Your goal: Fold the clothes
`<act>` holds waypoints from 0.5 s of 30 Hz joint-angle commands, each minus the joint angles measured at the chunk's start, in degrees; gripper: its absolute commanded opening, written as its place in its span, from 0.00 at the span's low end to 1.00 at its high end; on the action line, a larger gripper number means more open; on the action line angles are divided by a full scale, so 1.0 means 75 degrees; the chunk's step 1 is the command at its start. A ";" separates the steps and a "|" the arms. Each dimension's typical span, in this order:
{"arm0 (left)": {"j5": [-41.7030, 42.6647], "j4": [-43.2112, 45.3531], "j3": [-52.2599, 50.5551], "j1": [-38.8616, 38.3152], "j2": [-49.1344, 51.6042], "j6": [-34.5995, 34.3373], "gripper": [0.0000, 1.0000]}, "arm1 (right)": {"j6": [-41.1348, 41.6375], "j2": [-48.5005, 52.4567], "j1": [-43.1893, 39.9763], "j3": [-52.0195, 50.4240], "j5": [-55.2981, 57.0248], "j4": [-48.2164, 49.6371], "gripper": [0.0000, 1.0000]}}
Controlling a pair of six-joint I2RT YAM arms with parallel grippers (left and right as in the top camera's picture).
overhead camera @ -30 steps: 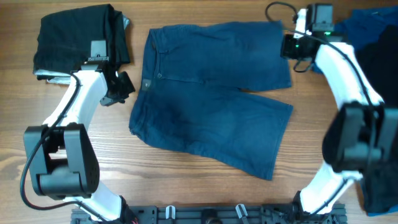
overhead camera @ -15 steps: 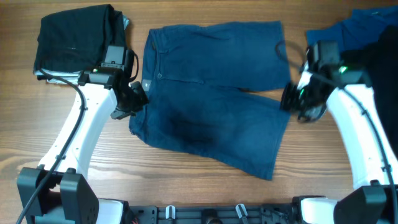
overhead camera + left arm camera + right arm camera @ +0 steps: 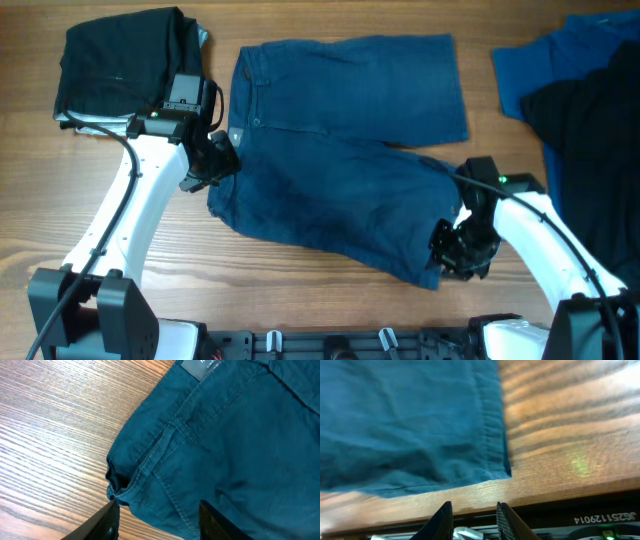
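Dark navy-blue shorts [image 3: 345, 150] lie spread flat on the wooden table, waistband to the left, legs to the right. My left gripper [image 3: 208, 165] is open at the lower corner of the waistband [image 3: 135, 477], one finger over bare wood, the other over the fabric. My right gripper [image 3: 455, 255] is open and empty beside the lower leg's hem corner [image 3: 495, 460], its fingers [image 3: 472, 520] short of the table's front edge, apart from the cloth.
A folded black garment [image 3: 125, 60] on light grey cloth lies at the back left. A brighter blue garment [image 3: 525, 70] and a black one [image 3: 595, 150] lie at the right. The table's front edge [image 3: 560, 492] is near the right gripper.
My right arm swept from the back right corner of the shorts down to the lower leg's hem near the front edge. My left gripper moved right onto the waistband corner.
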 commanded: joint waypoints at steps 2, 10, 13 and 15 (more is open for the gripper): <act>0.0009 0.0050 -0.0087 -0.0012 -0.0023 -0.0050 0.50 | 0.0807 -0.0350 0.0032 -0.0653 -0.0166 0.0475 0.31; 0.0009 0.0047 -0.0087 -0.0012 -0.0023 -0.0050 0.50 | 0.0997 -0.0350 0.0032 -0.1265 0.0108 0.1475 0.75; 0.0009 0.0052 -0.0087 -0.0012 -0.0023 -0.0050 0.50 | 0.1005 -0.0350 0.0032 -0.1472 0.0093 0.1501 0.75; 0.0009 0.0052 -0.0087 -0.0012 -0.0023 -0.0050 0.50 | 0.1005 -0.0350 0.0032 -0.1647 -0.0114 0.1626 0.75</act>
